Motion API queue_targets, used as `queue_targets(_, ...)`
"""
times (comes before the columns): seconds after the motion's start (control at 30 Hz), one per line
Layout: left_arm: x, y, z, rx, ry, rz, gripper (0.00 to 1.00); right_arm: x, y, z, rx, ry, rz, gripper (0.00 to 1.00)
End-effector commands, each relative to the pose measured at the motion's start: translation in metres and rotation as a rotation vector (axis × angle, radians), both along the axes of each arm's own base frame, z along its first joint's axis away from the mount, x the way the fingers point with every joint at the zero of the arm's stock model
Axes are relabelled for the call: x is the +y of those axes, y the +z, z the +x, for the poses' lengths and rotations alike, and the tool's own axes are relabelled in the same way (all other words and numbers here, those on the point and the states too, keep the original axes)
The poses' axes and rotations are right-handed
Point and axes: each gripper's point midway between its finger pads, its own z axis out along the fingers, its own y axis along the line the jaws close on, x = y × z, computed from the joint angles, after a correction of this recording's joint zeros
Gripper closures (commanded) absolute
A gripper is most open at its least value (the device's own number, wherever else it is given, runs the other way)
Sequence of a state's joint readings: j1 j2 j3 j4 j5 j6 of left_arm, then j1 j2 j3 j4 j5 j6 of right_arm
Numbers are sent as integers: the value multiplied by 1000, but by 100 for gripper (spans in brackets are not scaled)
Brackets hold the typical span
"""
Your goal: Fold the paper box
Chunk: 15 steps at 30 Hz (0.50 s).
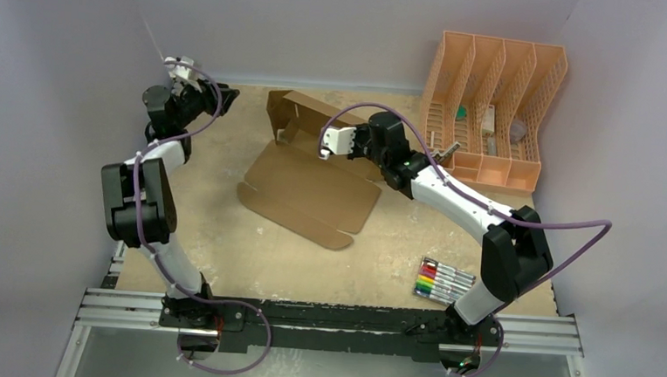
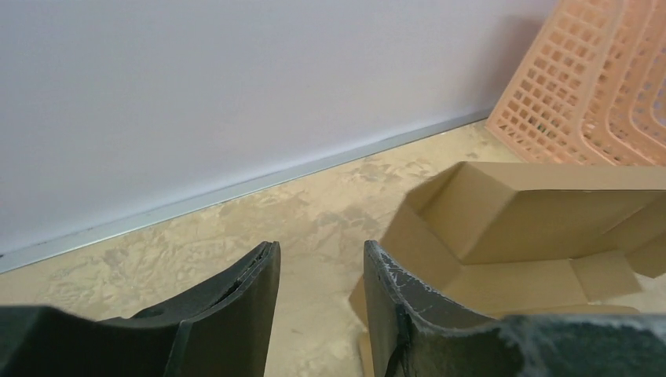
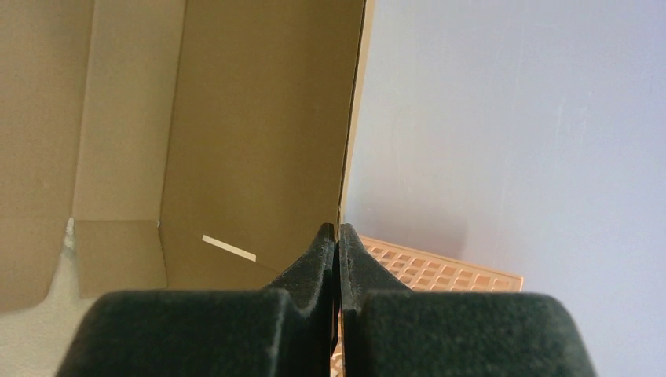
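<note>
The paper box (image 1: 308,183) lies in the middle of the desk (image 1: 222,243), toward the far side. Its long axis runs from far to near and leans a little to the left at the near end. The far part stands up as walls, and the flat flaps point toward the near side.

The right gripper (image 3: 338,236) is closed tight on the top edge of one raised wall. The left gripper (image 2: 318,251) is about half open and holds nothing. It hovers just to the left of the box, near the far wall.

The step, I think, is to raise the side walls. The right pinch should be firm without pulling, so the sheet does not slide. The left gripper should push along a crease, not on the middle of a panel.
</note>
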State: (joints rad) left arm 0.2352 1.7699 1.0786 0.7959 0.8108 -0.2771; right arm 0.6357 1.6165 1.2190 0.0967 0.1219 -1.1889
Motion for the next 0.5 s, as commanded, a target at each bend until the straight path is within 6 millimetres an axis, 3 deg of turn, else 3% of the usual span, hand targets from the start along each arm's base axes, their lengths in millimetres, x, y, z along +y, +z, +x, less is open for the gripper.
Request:
queue_targets(0.0,11,-9,29,0,3,41,57,7,8,-2,0,29,18,100)
queue_targets(0.2,-11,-15,33,-49,-132,32,54,12,7,-9,23,73,15,100)
queue_targets(0.47,-26,-68,46,29,-163,133,52,14,2,-15,85,94,1,100)
